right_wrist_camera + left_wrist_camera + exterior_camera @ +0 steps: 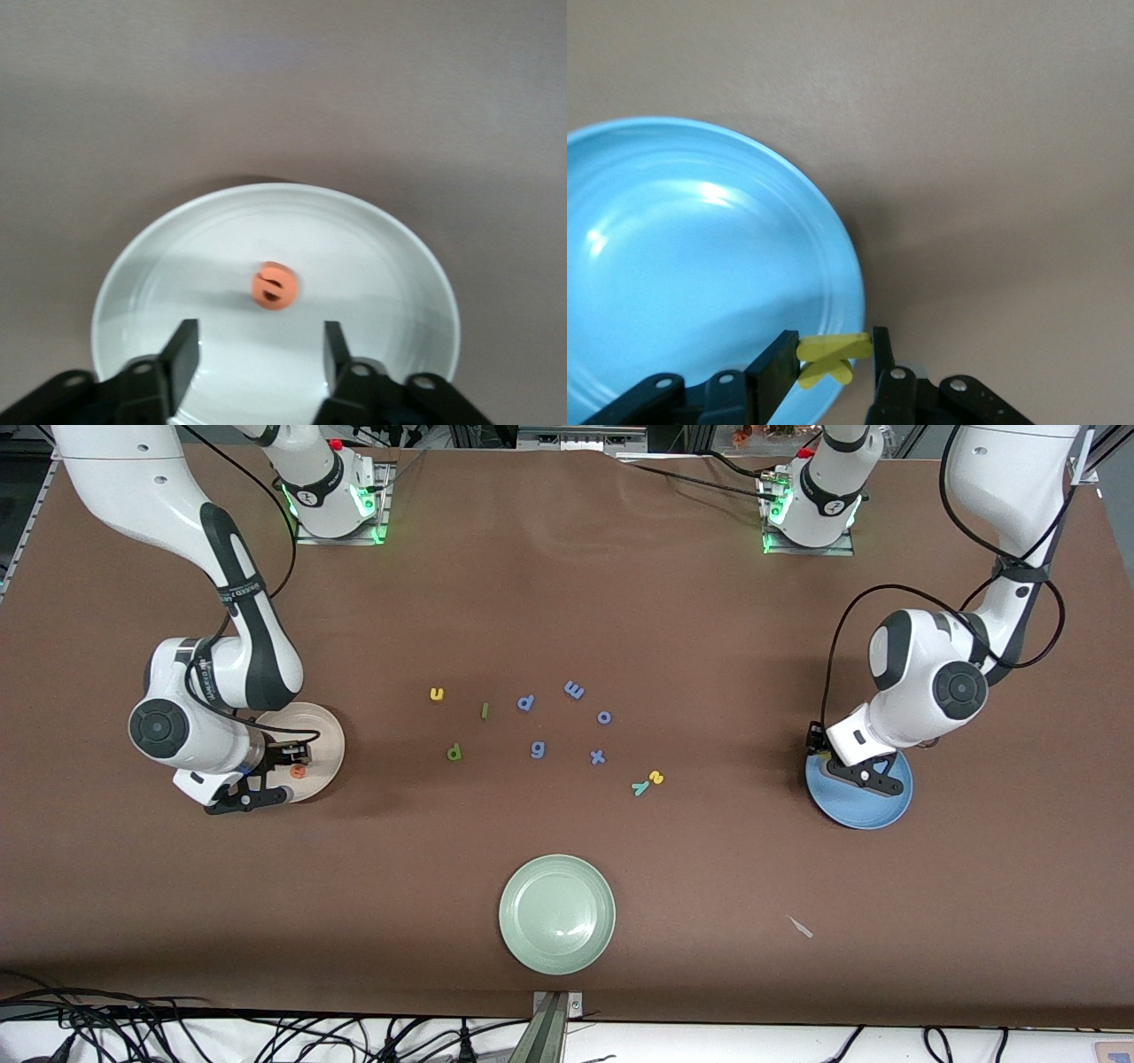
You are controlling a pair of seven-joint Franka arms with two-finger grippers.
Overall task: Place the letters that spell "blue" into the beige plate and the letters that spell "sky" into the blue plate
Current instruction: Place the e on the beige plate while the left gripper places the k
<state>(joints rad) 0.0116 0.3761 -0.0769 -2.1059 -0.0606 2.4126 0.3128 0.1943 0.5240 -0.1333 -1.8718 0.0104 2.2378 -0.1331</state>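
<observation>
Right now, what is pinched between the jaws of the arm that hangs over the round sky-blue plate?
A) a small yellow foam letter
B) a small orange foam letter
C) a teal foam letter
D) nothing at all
A: the left wrist view shows the left gripper shut on a small yellow foam letter above the round sky-blue plate's edge.

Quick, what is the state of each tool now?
Left tool: closed on the yellow letter k, over the blue plate.
Right tool: open, over the beige plate.
</observation>
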